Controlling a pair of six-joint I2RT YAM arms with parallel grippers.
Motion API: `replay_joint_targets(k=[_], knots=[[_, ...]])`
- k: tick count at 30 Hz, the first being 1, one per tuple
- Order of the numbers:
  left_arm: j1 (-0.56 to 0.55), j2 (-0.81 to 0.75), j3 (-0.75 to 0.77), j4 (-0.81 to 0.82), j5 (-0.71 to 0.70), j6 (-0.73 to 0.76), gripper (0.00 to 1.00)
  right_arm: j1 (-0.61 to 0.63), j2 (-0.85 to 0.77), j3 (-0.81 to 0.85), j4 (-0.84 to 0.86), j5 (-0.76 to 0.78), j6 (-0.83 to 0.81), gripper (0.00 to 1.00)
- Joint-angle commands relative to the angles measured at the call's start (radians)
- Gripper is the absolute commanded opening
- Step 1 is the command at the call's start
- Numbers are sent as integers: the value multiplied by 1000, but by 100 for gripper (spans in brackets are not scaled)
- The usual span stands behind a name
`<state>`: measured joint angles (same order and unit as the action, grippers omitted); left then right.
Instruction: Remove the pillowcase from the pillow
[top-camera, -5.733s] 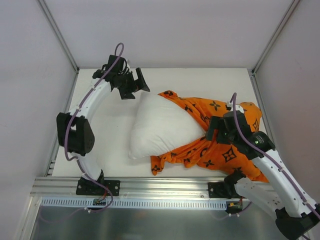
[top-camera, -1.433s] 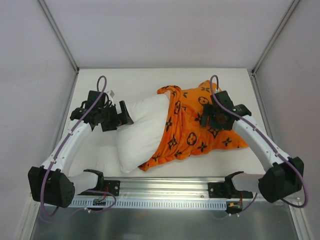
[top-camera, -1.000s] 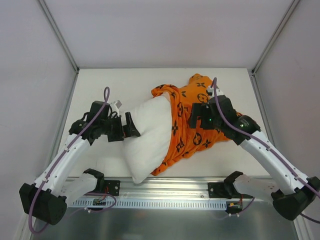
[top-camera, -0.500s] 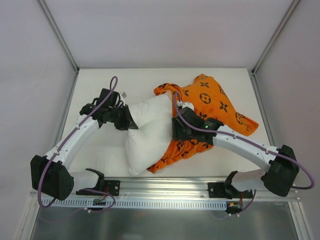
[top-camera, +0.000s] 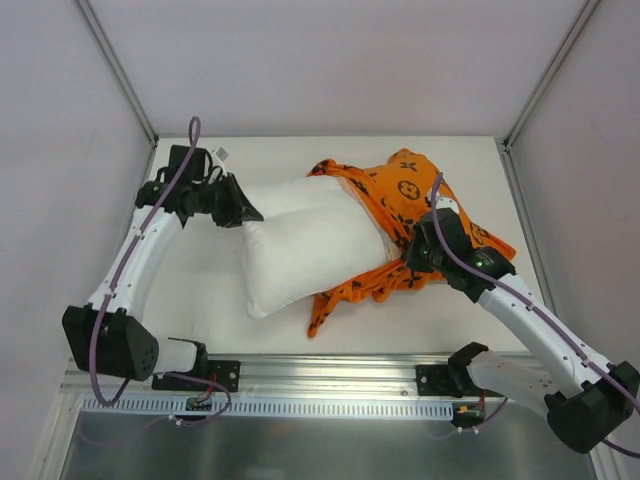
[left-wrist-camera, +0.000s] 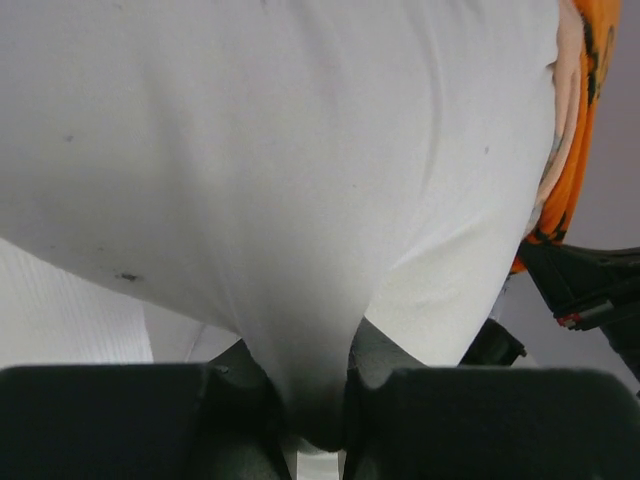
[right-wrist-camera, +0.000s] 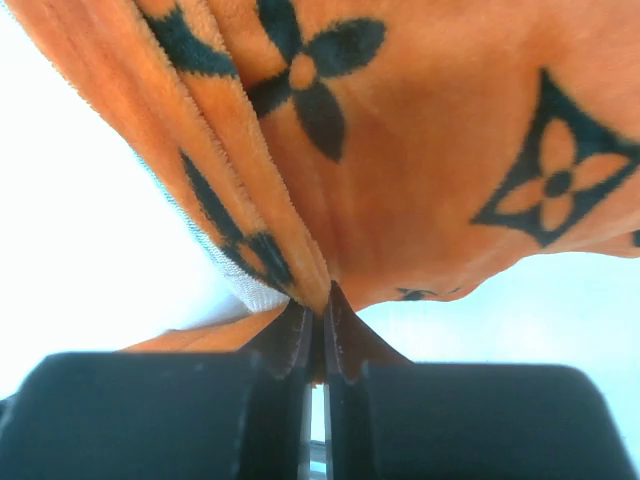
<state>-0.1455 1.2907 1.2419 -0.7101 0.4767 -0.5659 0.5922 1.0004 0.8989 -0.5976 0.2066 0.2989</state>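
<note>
Mostly, the pillow (top-camera: 305, 248) lies bare on the surface (top-camera: 200, 285), only its right end inside the pillowcase (top-camera: 425, 200), with the left end effector (left-wrist-camera: 318, 398) clamped on its white corner and the right end effector (right-wrist-camera: 321, 325) pinching the orange plush.

Pillow (left-wrist-camera: 280, 150) fold tight inside left tool (left-wrist-camera: 318, 405)

White-shelled arms (top-camera: 150, 250), black joints (top-camera: 110, 340) and black tools (top-camera: 243, 212) — a purple cable (top-camera: 191, 128) looping along each.

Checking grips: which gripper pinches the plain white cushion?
The left gripper, shut on the plump white pillow; the right gripper pinches the orange monogram plush pillowcase.
</note>
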Motion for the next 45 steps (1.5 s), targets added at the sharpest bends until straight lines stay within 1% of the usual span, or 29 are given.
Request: replay_joint_targets(k=[1,2,3,4,5,6,7,8,9,11,12,14,15,18,22,23,26,27,28,30,32,37,38,39,40,41,43,44,45], knots=[[38,122,154,57,-32,29,0,-45,0,38,-91,96,-20,1],[38,160,218,57,-27,35,0,-43,16,60,-79,87,-14,1],[40,239,250,48,-3,49,0,-43,33,95,-64,61,-7,1],[40,275,286,22,22,64,2,-43,68,112,-47,54,-6,1],[41,301,356,-20,43,92,14,-45,84,129,-47,53,-4,1],[41,312,369,-53,60,109,29,-45,98,142,-50,54,-3,1],[40,288,364,-74,50,132,67,-43,109,153,-47,54,-3,1],[40,259,326,-74,19,144,90,-43,110,152,-42,57,-3,1],[40,178,306,-74,-16,155,99,-43,112,149,-38,56,-1,1],[40,93,246,-88,-93,191,99,-43,118,144,-34,57,6,1],[40,5,220,-89,-105,199,99,-43,122,144,-33,59,11,1],[37,-80,129,-100,-131,222,99,-43,138,152,-27,50,20,1],[31,-152,98,-106,-136,233,99,-45,144,152,-19,36,22,1],[-2,-249,-28,-144,-150,245,99,-43,161,161,8,14,28,1],[-95,-300,-197,-138,-156,149,99,-43,179,176,13,2,28,1],[-139,-303,-220,-117,-167,130,99,-45,184,179,12,1,26,1],[-178,-303,-311,-36,-121,63,99,-37,195,181,12,-6,32,1],[-196,-298,-332,37,-75,48,99,-32,198,179,12,-6,35,1],[-207,-291,-370,75,-64,20,99,-28,198,178,10,-3,39,1],[-230,-245,-394,145,-55,-5,99,-19,201,176,10,1,42,1],[-239,-211,-410,190,-6,-28,99,-5,202,178,5,11,45,1],[-255,-139,-423,386,189,-104,98,17,222,182,-1,16,60,1],[-255,-131,-412,434,245,-114,74,23,234,187,-2,17,63,1],[-255,-117,-398,440,255,-115,48,26,237,190,-10,19,63,1],[-253,-114,-363,437,258,-114,20,32,245,193,-16,20,60,1],[-226,-114,-348,433,285,-120,0,34,251,205,-27,27,51,1],[-172,-134,-313,428,313,-164,0,34,256,218,-71,65,36,1],[-108,-169,-299,429,325,-176,0,34,250,222,-94,82,17,1],[-74,-189,-280,428,330,-183,0,32,245,222,-105,97,3,1]])
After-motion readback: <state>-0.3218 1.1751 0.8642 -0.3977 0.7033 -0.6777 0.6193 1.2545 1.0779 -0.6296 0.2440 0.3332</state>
